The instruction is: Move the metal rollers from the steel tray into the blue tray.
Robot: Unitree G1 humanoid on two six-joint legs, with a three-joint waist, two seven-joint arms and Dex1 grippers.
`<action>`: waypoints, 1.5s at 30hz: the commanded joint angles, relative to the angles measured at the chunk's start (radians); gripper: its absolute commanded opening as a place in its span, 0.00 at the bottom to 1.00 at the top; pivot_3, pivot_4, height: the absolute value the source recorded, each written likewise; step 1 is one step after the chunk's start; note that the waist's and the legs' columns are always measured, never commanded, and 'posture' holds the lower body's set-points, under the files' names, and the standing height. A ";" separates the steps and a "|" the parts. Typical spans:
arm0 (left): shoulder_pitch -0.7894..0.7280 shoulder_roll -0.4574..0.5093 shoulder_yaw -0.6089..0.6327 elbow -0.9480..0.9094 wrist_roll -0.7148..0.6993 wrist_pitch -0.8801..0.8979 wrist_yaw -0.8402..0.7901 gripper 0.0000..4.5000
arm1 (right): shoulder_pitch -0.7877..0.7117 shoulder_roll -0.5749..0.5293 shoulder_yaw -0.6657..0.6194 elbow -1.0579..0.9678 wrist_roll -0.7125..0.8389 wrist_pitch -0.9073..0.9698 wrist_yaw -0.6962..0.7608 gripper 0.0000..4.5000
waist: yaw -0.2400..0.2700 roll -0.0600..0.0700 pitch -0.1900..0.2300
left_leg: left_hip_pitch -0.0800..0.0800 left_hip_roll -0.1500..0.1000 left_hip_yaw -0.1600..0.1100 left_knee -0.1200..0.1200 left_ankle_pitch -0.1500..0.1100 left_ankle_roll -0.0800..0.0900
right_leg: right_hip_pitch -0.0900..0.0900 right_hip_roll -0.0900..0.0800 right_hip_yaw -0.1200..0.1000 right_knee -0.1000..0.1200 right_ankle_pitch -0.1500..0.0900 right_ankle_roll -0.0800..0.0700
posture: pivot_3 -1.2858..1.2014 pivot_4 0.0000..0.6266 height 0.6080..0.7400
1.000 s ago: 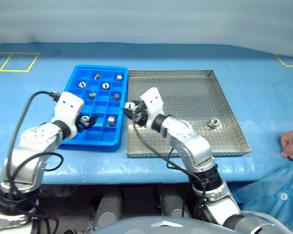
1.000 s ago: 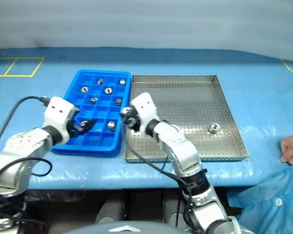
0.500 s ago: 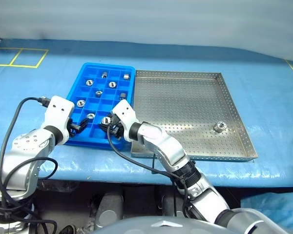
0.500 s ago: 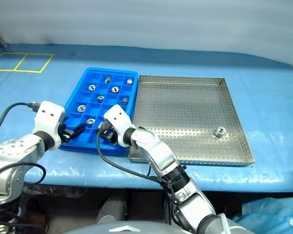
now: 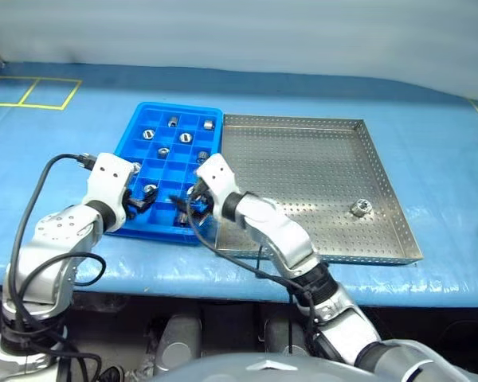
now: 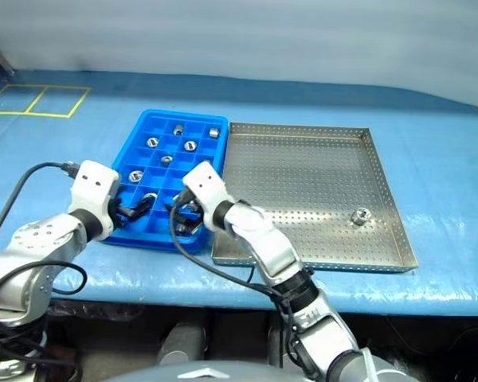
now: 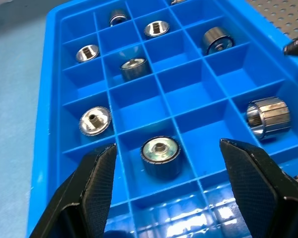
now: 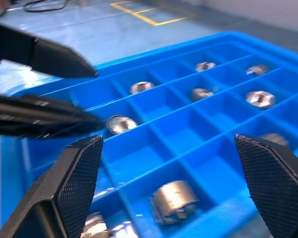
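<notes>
The blue tray (image 5: 179,106) lies left of the steel tray (image 5: 303,171), and several of its compartments hold metal rollers (image 5: 185,138). One metal roller (image 5: 356,208) stands alone near the steel tray's right rim. My left gripper (image 7: 167,145) is open above the blue tray's near rows, with a roller (image 7: 160,152) lying loose in the compartment under it. My right gripper (image 8: 166,141) is wide open over the tray's near right part and holds nothing. A grooved roller (image 8: 174,199) lies on its side in a compartment below it. The left gripper's black fingers (image 8: 49,59) show just beyond.
Both trays sit on a blue table cover (image 5: 430,127). Yellow tape marks (image 5: 32,91) lie at the far left. A black cable (image 5: 40,191) loops from my left wrist. The table's front edge (image 5: 223,274) runs just in front of the trays' near rims.
My right gripper came left from the steel tray's edge to the blue tray and opened, letting its roller drop into a near compartment. The camera view shifted too.
</notes>
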 commanded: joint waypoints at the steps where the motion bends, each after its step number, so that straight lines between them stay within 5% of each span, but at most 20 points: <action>1: -0.039 -0.039 -0.094 0.009 -0.021 -0.073 -0.035 0.80 | 0.052 -0.084 -0.117 -0.139 -0.082 0.057 -0.106 0.99 | 0.004 -0.001 0.000 | 0.000 0.000 0.000 0.000 0.000 0.000 | 0.000 0.000 0.000 0.000 0.000 0.000 | 0.57 0.24 1.00; 7: -0.089 -0.111 -0.207 0.085 -0.020 -0.134 -0.057 0.80 | 0.208 -0.195 -0.274 -0.189 -0.264 0.210 -0.327 0.99 | -0.012 0.000 -0.001 | 0.000 -0.001 0.001 0.000 0.000 0.000 | -0.001 -0.001 0.001 0.000 0.000 0.000 | 0.53 0.24 1.00; 14: -0.138 -0.120 -0.273 0.161 0.002 -0.179 -0.077 0.80 | 0.263 -0.136 -0.428 -0.102 -0.316 0.172 -0.526 0.99 | -0.070 0.000 -0.001 | 0.001 0.000 0.003 0.001 0.000 0.000 | 0.000 0.000 0.003 0.001 0.001 0.001 | 0.51 0.24 1.00; 26: -0.113 -0.112 -0.276 0.152 0.008 -0.183 -0.059 0.80 | 0.190 -0.026 -0.627 0.115 -0.155 0.048 -0.592 0.99 | -0.080 0.000 -0.001 | 0.000 -0.001 0.003 0.002 0.000 0.001 | 0.000 0.000 0.004 0.001 0.001 0.002 | 0.53 0.24 1.00; 29: -0.102 -0.110 -0.274 0.145 0.010 -0.179 -0.050 0.80 | 0.184 -0.029 -0.638 0.142 -0.139 0.030 -0.595 0.86 | -0.078 0.000 -0.001 | 0.000 -0.001 0.003 0.002 0.000 0.001 | 0.000 0.000 0.004 0.001 0.001 0.002 | 0.53 0.24 1.00; 35: -0.097 -0.104 -0.262 0.144 0.006 -0.178 -0.041 0.80 | 0.178 -0.019 -0.610 0.107 -0.123 0.044 -0.583 0.43 | -0.075 0.001 -0.001 | 0.001 -0.001 0.003 0.002 0.000 0.001 | 0.001 0.000 0.004 0.001 0.001 0.002 | 0.53 0.24 1.00; 45: -0.077 -0.060 -0.181 0.130 0.020 -0.180 -0.015 0.80 | 0.155 -0.022 -0.399 -0.046 -0.050 0.101 -0.353 0.43 | -0.081 0.002 0.000 | 0.001 0.000 0.003 0.002 0.000 0.001 | 0.000 0.001 0.004 0.001 0.001 0.002 | 0.54 0.24 1.00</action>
